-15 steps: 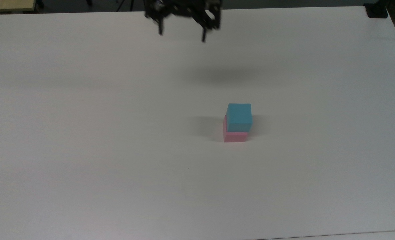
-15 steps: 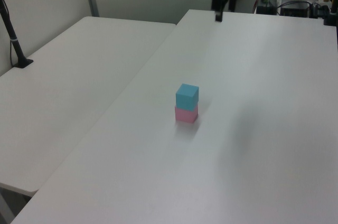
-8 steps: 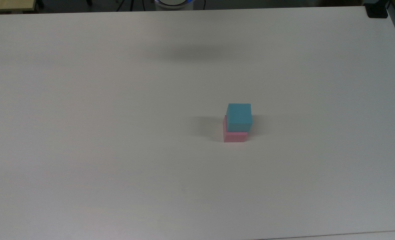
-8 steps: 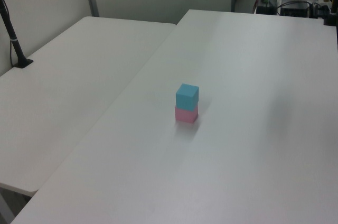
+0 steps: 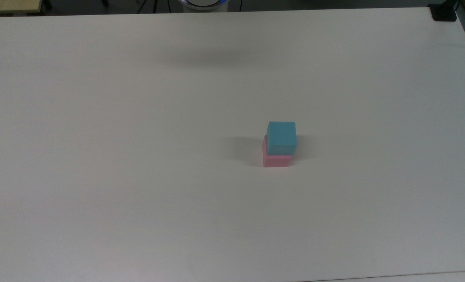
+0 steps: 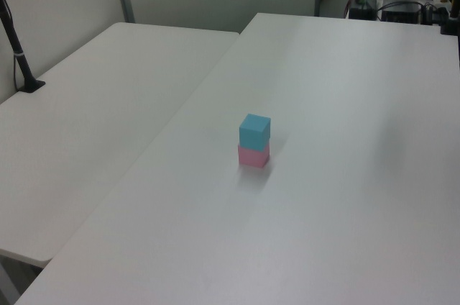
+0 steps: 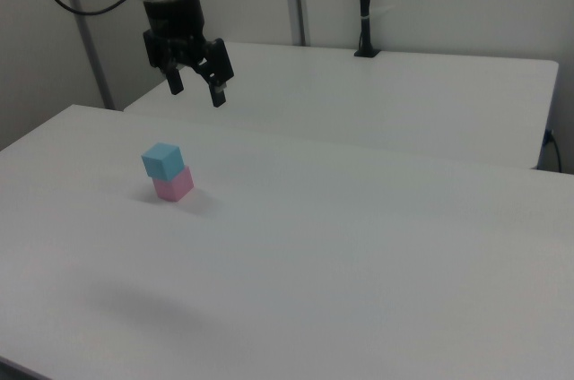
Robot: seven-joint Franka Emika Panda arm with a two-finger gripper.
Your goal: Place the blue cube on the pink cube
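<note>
The robot's black two-finger gripper (image 7: 195, 86) hangs high in the air with its jaws spread wide and nothing between them. In the right view it sits at about one o'clock from the stack, well apart from it and well above the tabletop (image 5: 138, 156). A second ago its jaws were dangling at the twelve o'clock edge of the top view; now they have risen out of that edge, and only a soft shadow lies on the white surface there. I take that to mean the arm is pulling away after letting go.

The small matte light-blue cube (image 5: 281, 137) rests on the small matte pastel-pink cube (image 5: 276, 160), touching it, nudged slightly toward the two o'clock side in the top view so a thin pink strip shows. The stack has not shifted. The placing looks done to me.

There are no containers on the tabletop.
</note>
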